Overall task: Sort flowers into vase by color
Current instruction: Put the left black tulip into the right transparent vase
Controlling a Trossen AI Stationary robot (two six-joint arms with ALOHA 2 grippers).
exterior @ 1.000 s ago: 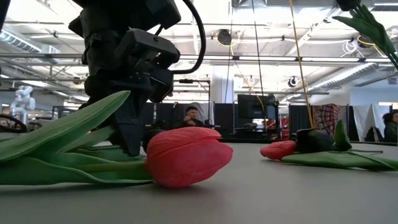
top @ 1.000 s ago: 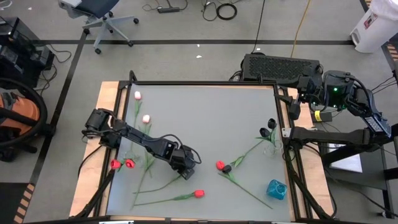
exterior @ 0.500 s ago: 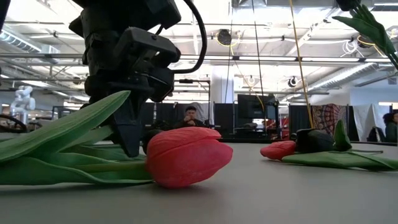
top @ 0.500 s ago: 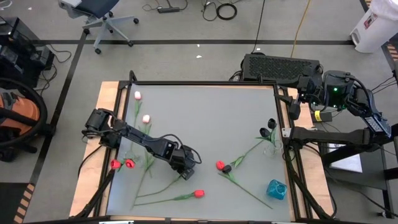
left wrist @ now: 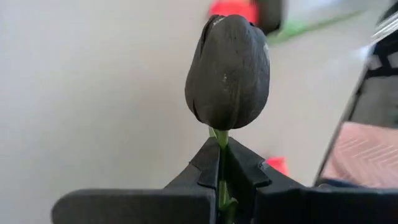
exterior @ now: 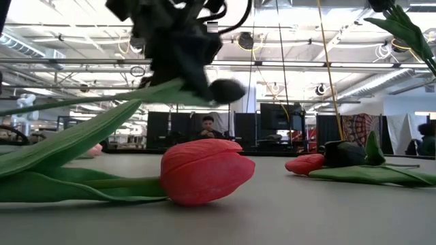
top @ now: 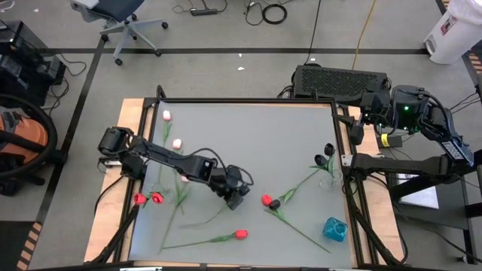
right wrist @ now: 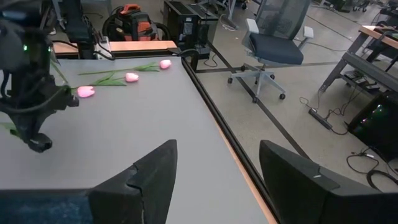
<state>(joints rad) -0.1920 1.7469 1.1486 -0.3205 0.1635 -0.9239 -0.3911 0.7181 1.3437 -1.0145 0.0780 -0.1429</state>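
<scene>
While its jaws pinch the stem, the left gripper [left wrist: 219, 177] holds a black tulip [left wrist: 227, 73] above the table [top: 248, 135]. A red tulip [top: 266, 199] lies just beyond it. The right gripper [right wrist: 214, 180] waits off the table, open and empty.

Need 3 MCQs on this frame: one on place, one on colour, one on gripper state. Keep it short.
1. Where is the blue vase?
A. near the table's right front corner
B. table centre
C. by the pink tulips

2. What colour is the tulip head in the left gripper?
A. red
B. pink
C. black

3. What state is the right gripper in?
A. shut on a stem
B. open, empty
C. shut, empty

Answers: 1 A, the high view shows it low on the right. 2 C, the left wrist view shows a black head above the shut fingers. 3 B, its fingers stand apart with nothing between them.
</scene>
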